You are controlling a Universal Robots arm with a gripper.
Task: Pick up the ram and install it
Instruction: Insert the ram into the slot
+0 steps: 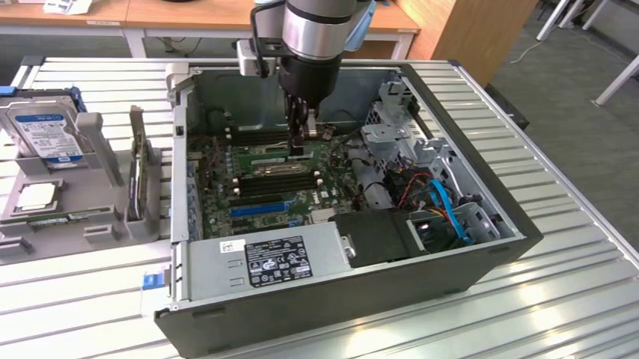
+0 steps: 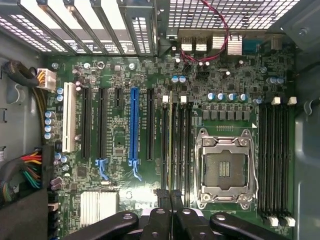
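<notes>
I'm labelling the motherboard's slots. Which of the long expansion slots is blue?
The long blue plastic slot, with black slots on both sides; the only white slot sits at the row's end.

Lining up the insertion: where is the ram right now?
In the wrist view the ram runs edge-on out of the shut gripper, over the black memory slots that lie between the blue expansion slot and the CPU socket.

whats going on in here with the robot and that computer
A robot arm reaches down into an open computer case. Its tool is shut and sits at one end of a green memory stick that is held on edge above the black slots on the motherboard. It is not seated yet.
</notes>
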